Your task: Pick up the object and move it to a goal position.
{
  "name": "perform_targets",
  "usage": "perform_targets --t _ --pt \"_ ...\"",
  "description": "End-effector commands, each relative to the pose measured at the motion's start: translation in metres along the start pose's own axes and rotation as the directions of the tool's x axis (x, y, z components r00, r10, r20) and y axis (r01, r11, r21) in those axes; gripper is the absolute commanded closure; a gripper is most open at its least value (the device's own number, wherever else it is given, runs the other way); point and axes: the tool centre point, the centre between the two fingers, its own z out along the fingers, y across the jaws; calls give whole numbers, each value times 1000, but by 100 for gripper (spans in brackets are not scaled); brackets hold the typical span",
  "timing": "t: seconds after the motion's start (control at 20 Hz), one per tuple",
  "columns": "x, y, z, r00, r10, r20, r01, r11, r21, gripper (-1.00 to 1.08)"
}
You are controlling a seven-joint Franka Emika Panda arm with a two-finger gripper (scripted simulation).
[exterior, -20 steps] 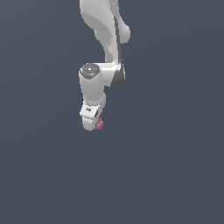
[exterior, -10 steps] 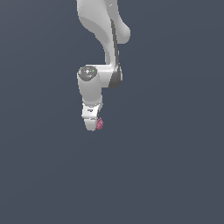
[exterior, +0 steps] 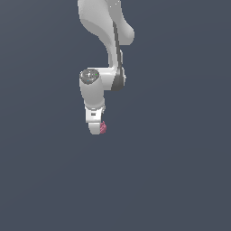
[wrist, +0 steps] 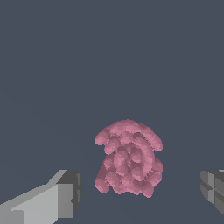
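Gripper (wrist: 140, 199): white body, grey finger pads; jaws spread wide, one finger (wrist: 65, 194) to one side and the other (wrist: 214, 188) well off on the opposite side, nothing clamped between them. In the exterior view the gripper (exterior: 95, 128) hangs pointing down, its jaw spread not readable from there.

Berry (wrist: 129, 157): small pink-magenta lump made of many round beads, like a raspberry. In the wrist view it sits in the gap between the two fingers, closer to the first finger, touching neither. In the exterior view the berry (exterior: 103, 127) shows just beside the gripper tip, on the exterior view's right, much smaller than the gripper.

Arm (exterior: 106, 49): white, with dark joint seams, reaching down from the upper edge.

Ground (exterior: 180, 180): flat, uniform dark slate-grey all round.
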Motion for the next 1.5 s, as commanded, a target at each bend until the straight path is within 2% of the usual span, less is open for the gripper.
perform_targets --t 0.0,0.25,0.7,0.95,1.0,1.45 --pt "0 0 0 1000 -7 0 7 1000 0 -92" --pt "0 0 5 1000 -3 0 3 1000 0 -92" --pt "0 -1 43 1000 -7 0 7 1000 0 -92" --pt "0 -1 51 1000 -7 0 7 1000 0 -92" --pt "0 -1 51 1000 -7 0 7 1000 0 108" --pt "0 -1 51 1000 -7 0 7 1000 0 108"
